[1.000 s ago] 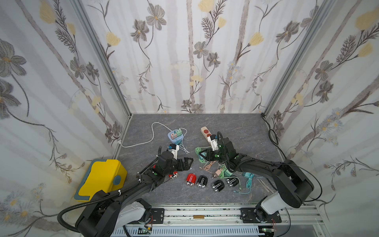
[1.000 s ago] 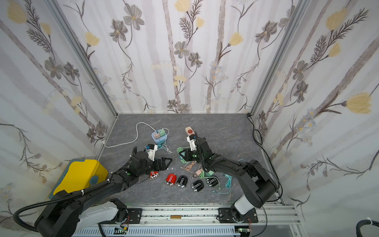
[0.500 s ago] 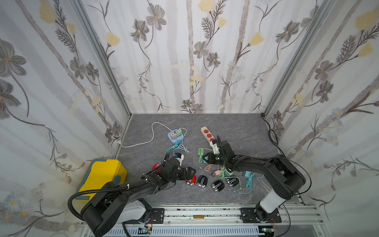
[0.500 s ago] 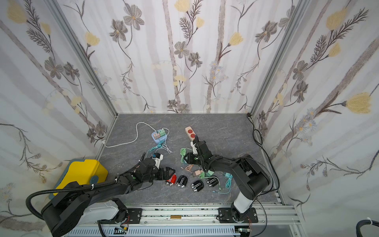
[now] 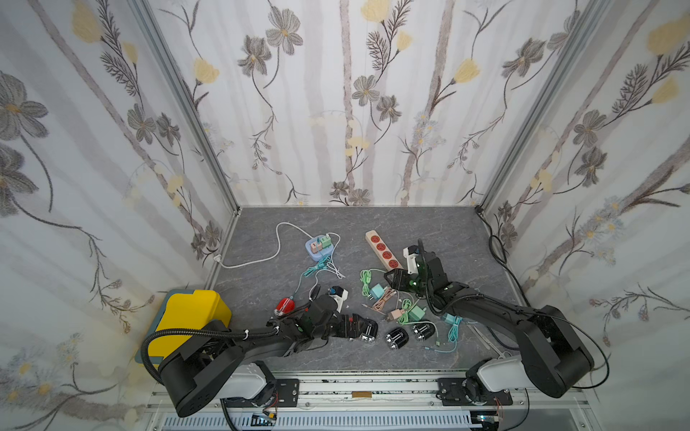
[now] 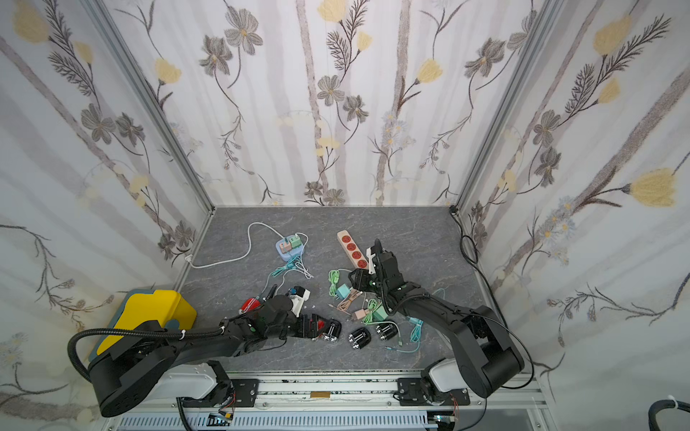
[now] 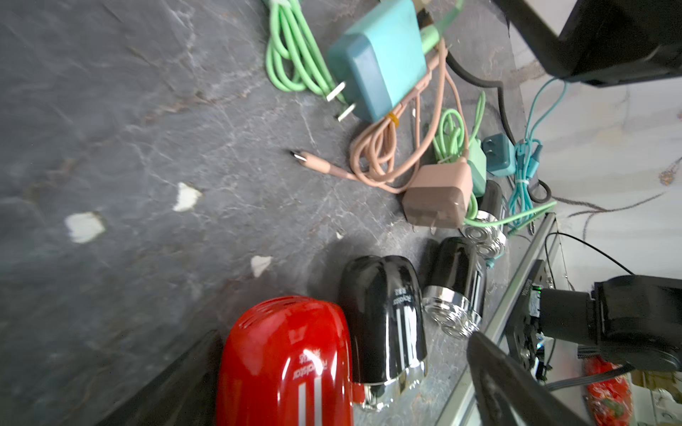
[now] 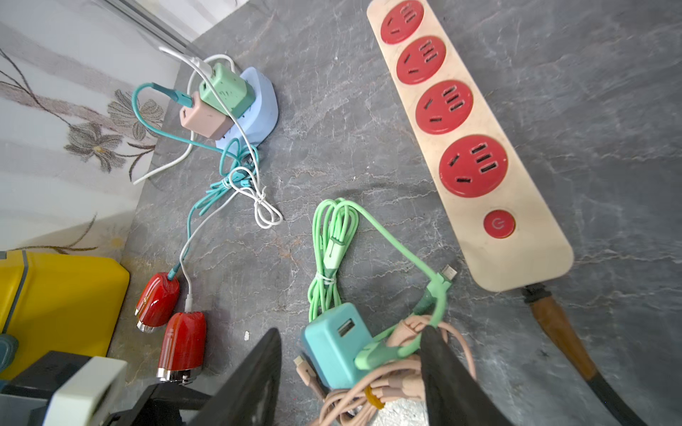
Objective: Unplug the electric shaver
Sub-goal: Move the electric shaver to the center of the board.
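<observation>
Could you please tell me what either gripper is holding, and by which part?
Nothing is held. The left gripper has its fingers wide apart around the red shaver; the right gripper is open over the teal charger.

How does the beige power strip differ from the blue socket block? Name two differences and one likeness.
The beige power strip is long with four red sockets in a row; the blue socket block is short and compact. The strip's sockets are all empty; the block carries a green adapter and a pink adapter. Both lie on the grey table top.
</observation>
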